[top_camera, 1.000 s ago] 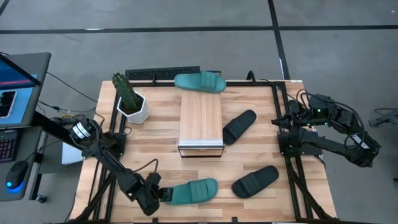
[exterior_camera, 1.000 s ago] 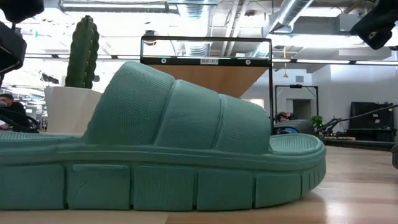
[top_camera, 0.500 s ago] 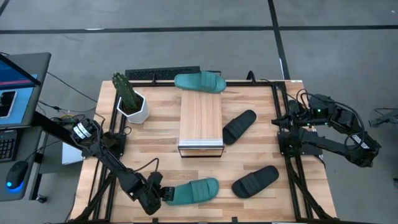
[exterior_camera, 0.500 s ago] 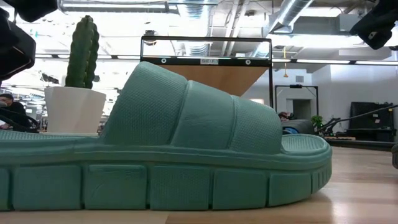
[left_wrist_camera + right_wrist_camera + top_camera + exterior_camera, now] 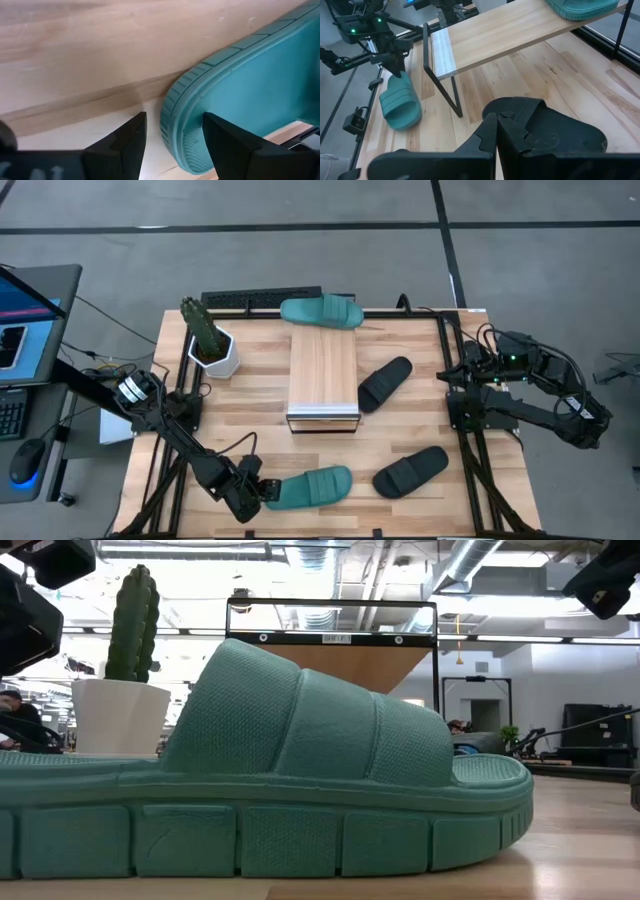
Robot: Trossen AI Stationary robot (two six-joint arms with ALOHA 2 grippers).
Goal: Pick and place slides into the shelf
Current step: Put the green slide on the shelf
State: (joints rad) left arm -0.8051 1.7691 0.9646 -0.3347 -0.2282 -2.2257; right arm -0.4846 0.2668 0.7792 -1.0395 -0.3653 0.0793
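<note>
The slatted wooden table (image 5: 250, 380) is carrying the shelf (image 5: 323, 376) at its middle, running from far to near. One teal slide (image 5: 321, 311) is lying across the shelf's far end. A black slide (image 5: 385, 383) is resting just right of the shelf, and a second black slide (image 5: 411, 470) is lying near the front right. The other teal slide (image 5: 308, 487) is sitting at the near edge, left of centre. The left gripper (image 5: 262, 493) is poised at its heel end with spread fingers (image 5: 120, 147). The right gripper (image 5: 496, 131) is waiting pinched together at the right edge. A potted cactus (image 5: 207, 337) is standing far left.
</note>
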